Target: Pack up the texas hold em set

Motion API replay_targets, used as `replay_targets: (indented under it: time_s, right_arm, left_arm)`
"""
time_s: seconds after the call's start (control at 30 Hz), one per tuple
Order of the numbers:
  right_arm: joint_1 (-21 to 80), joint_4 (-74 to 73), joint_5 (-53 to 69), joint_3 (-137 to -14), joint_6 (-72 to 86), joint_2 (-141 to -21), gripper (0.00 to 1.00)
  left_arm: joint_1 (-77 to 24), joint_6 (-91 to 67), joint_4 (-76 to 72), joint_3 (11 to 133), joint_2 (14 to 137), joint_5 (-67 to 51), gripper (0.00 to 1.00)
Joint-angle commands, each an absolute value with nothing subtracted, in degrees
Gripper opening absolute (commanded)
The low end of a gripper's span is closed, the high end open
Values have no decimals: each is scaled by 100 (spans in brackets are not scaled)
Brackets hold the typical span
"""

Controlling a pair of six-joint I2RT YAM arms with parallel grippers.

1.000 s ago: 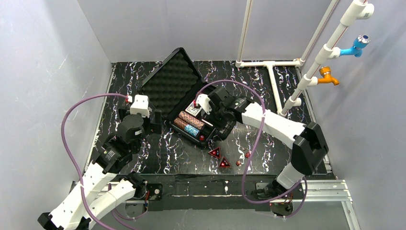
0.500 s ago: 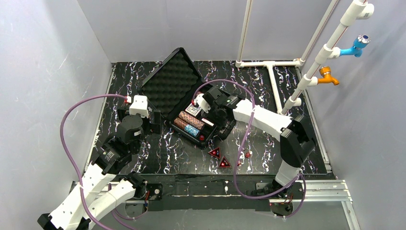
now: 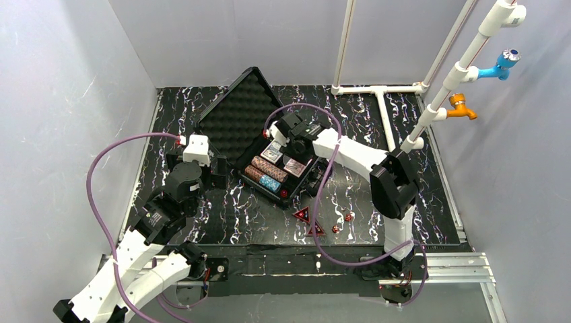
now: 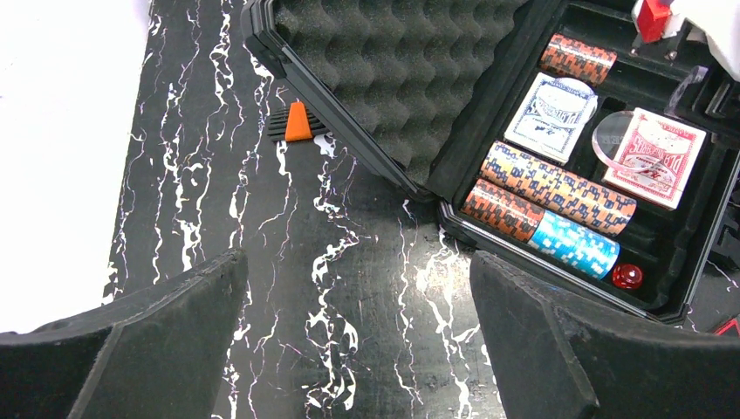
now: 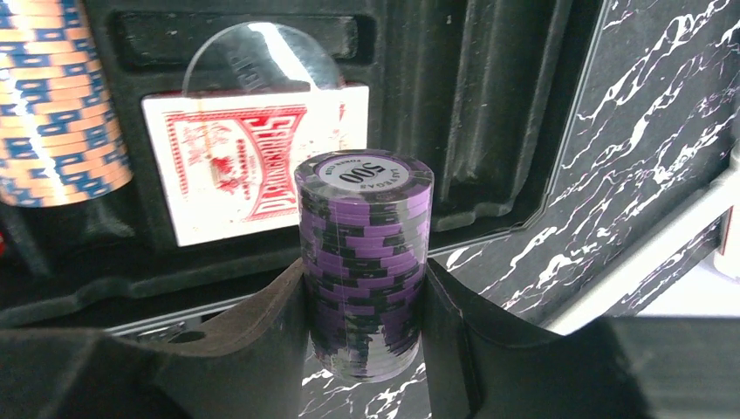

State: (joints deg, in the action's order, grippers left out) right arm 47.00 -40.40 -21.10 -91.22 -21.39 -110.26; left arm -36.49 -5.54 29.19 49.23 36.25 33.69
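Observation:
The black case (image 3: 304, 180) lies open, its foam lid (image 3: 239, 114) leaning back to the left. Inside lie brown chip rolls (image 4: 558, 188), a blue roll (image 4: 576, 246), a blue card deck (image 4: 550, 105), a red deck (image 5: 253, 175) and a red die (image 4: 626, 276). My right gripper (image 5: 365, 327) is shut on a purple chip roll (image 5: 365, 236), held over the case's far end by the red deck. My left gripper (image 4: 358, 340) hangs open over bare table left of the case. Two red triangular markers (image 3: 302, 214) and small dice (image 3: 349, 217) lie on the table in front.
A clear disc (image 5: 262, 57) rests at the red deck's top edge. An orange tab (image 4: 298, 122) sits on the table by the lid's outer corner. White pipes (image 3: 384, 108) stand at the back right. Grey walls close in the left and rear.
My right arm has swung left and toward the back of the case, carrying the purple roll; the red deck in the case now shows. The left arm has not moved.

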Motion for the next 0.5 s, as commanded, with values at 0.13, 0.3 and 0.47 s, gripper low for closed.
replay_targets:
  time_s: [0.13,0.3,0.47]
  right_arm:
    - [4187,-3681,-1809,-9780,-2678,-11323,1]
    - [4063,-3716,-1492,-9901,-2945,-11569,1]
    - [3867,-3780,-938,-9980,-3117,-11685,1]
  left_arm:
    - [-3620,-521,2872,4892,3558,3505,98]
    - [-3621,-510,2861,4896,3577,3498,98]
    - [-3621,-501,2855,4879,3585,3507,98]
